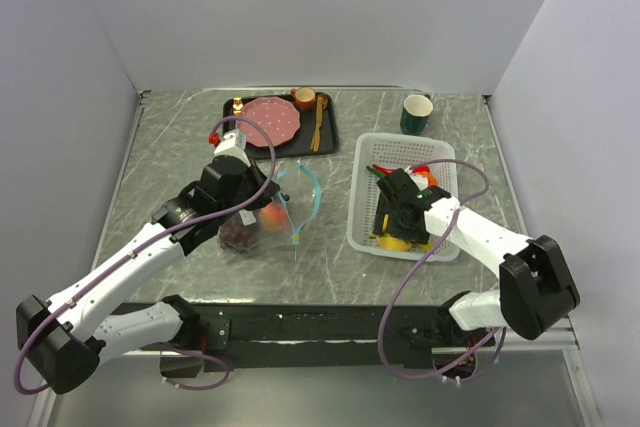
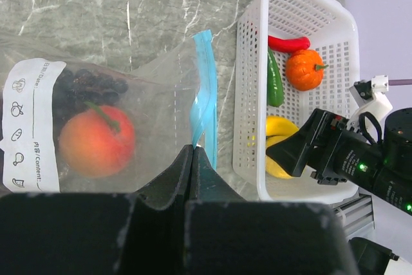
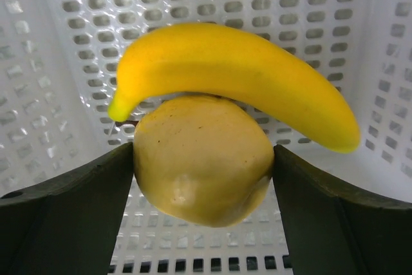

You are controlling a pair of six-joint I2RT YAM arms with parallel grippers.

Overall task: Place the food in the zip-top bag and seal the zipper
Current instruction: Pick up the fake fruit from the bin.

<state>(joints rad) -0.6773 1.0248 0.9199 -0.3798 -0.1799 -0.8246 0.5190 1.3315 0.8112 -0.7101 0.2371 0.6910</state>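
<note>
your l gripper [image 2: 193, 159] was fully shut, pinching the bag [image 2: 154, 94] at its mouth edge right by the zipper [image 2: 205, 94]. the bag lay on its side on the table [image 2: 77, 11], just left of the basket [image 2: 248, 94], mouth toward it. your r gripper [image 3: 203, 152] was down in the basket w/ jaws wide, one either side of the lemon [image 3: 199, 185], pads at or v. near its skin; couldn't tell if it had a real hold yet. the lemon sat on the basket floor w/ the banana [image 3: 238, 69] resting against its top. handling, my guess: the lemon looked smooth, hard and light, so prob. slippery. take it across the fat middle, as you were lined up to, and expect the banana to roll off. the bag was thin limp film w/ no stiffness except the zipper, so hold it by that strip or the mouth flops shut. count: 1 bag, 1 basket. in the bag, 2 items: 1 grapes bunch [image 2: 90, 85], 1 peach [image 2: 96, 141]. in the basket, 5: 1 lemon, 1 banana, 1 red chili [image 2: 290, 44], 1 green chili [image 2: 275, 78], 1 small pumpkin. no carrot seen.
</note>
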